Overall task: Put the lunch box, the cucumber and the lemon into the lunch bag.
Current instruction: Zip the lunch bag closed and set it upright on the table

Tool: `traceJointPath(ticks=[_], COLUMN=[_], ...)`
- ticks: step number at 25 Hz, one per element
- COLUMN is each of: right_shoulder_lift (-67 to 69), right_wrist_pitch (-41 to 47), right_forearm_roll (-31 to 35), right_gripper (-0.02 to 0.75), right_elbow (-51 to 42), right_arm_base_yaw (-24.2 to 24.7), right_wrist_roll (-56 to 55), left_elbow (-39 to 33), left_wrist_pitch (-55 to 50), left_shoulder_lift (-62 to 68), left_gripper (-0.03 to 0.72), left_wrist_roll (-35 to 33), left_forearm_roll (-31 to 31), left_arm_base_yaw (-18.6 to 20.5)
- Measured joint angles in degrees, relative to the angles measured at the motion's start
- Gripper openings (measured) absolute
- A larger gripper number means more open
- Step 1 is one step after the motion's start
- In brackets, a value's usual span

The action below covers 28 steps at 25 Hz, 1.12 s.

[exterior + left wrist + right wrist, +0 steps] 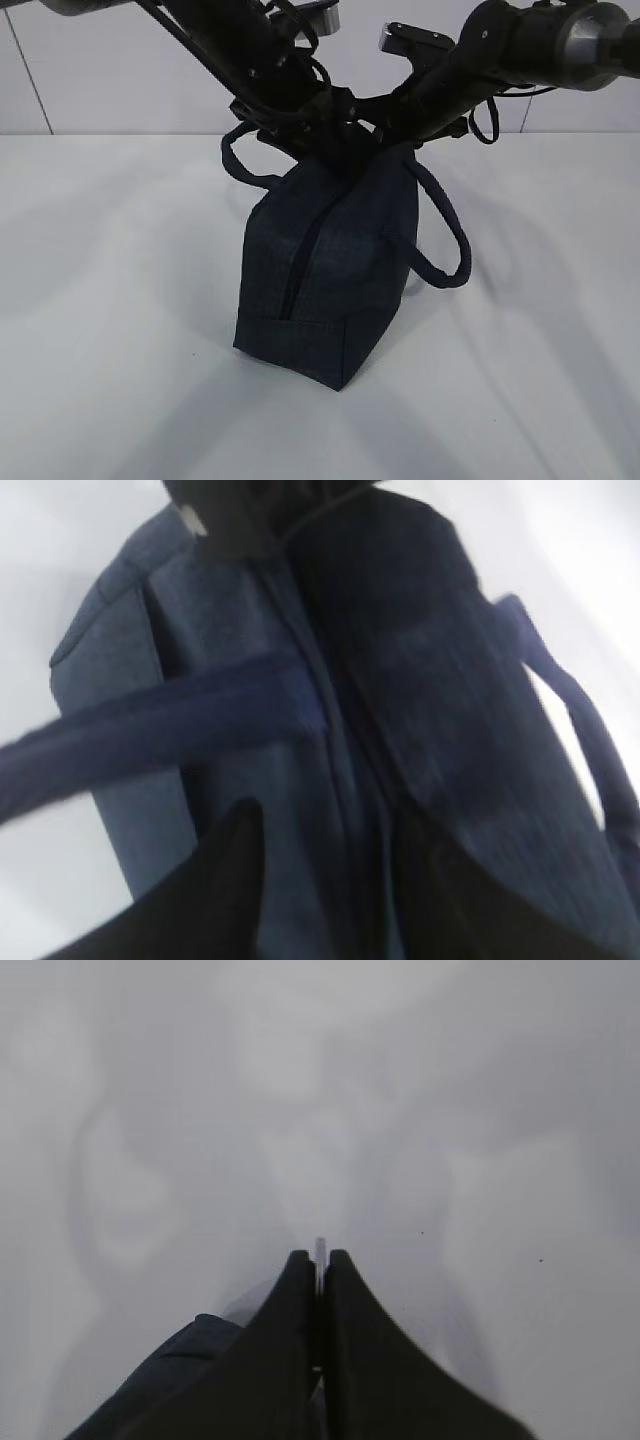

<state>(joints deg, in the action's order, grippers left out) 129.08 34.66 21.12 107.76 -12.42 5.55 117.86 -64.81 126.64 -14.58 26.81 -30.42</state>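
We see the lunch bag (320, 270) standing zipped on the white table (110, 330). The left gripper (330, 880) stands apart over its zipper seam; the right gripper (320, 1270) is pressed together. Soft, floppy fabric: we'd grasp the handles (445, 240).

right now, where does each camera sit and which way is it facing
Exterior view: in front of the table, looking down at a slant at the zipped lunch bag; both dark arms meet above its top.
Left wrist view: on the left arm, close above the bag's zipper and one handle; the left tool shows open at the bottom edge.
Right wrist view: on the right arm, facing the white table; the right tool is shut.
Shared: all three views show the navy bag.
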Motion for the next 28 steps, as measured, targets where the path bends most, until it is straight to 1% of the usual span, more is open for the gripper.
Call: traceJointPath(ticks=[2,6,8,16,28], right_shoulder_lift=[0.0,0.0,0.0,1.2,2.0], right_wrist_pitch=[0.0,0.0,-0.1,0.4,1.6], right_forearm_roll=[0.4,0.6,-0.2,-0.5,0.1], right_gripper=[0.018,0.018,0.018,0.018,0.018], right_elbow=[0.0,0.0,0.1,0.4,0.4], right_arm_base_yaw=[0.0,0.1,0.1,1.1,1.1], right_wrist_roll=[0.3,1.3,1.5,1.5,1.5], left_elbow=[0.0,0.7,1.3,6.5,7.0], left_wrist_pitch=[0.9,1.3,1.1,-4.2,-5.2], left_shoulder_lift=[1.2,1.6,1.6,2.0,2.0], left_gripper=[0.241,0.041,0.000,-0.008,-0.008], left_wrist_roll=[0.0,-0.1,-0.4,-0.4,-0.6], left_forearm_roll=[0.4,0.4,0.2,-0.8,-1.0], left_arm_base_yaw=[0.0,0.0,0.0,0.0,0.0])
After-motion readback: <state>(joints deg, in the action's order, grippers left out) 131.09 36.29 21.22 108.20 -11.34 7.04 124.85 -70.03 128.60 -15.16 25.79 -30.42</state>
